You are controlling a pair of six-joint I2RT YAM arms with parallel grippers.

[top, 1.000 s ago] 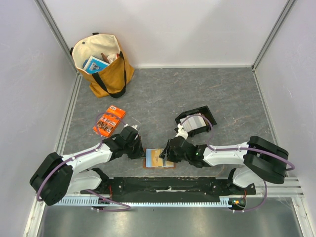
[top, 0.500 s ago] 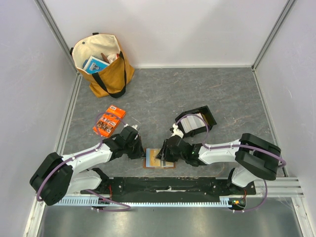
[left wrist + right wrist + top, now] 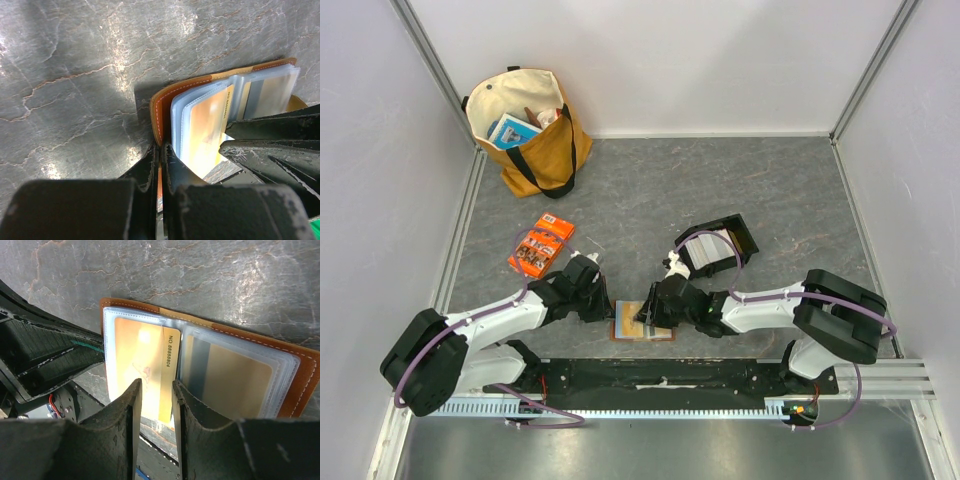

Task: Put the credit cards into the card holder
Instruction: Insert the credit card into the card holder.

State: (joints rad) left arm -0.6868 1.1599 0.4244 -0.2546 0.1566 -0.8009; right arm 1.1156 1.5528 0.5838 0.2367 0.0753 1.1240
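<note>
The tan-brown card holder (image 3: 642,322) lies open on the grey table near the front edge, with its clear sleeves showing. My left gripper (image 3: 604,312) is shut on its left leather cover (image 3: 159,107), with the fingertips (image 3: 161,160) pinching the edge. My right gripper (image 3: 648,312) hovers over the open sleeves, jaws (image 3: 154,390) a little apart. A pale yellow card (image 3: 167,370) printed with a number sits partly in a left sleeve and shows between those jaws. More pale credit cards (image 3: 712,250) lie in the black tray.
The black plastic tray (image 3: 745,238) stands right of centre, behind the right arm. An orange printed packet (image 3: 540,247) lies to the left. A tan tote bag (image 3: 528,128) stands at the back left. Walls close in both sides.
My right gripper has moved a little left, further over the open card holder. The left gripper and the card holder have stayed put.
</note>
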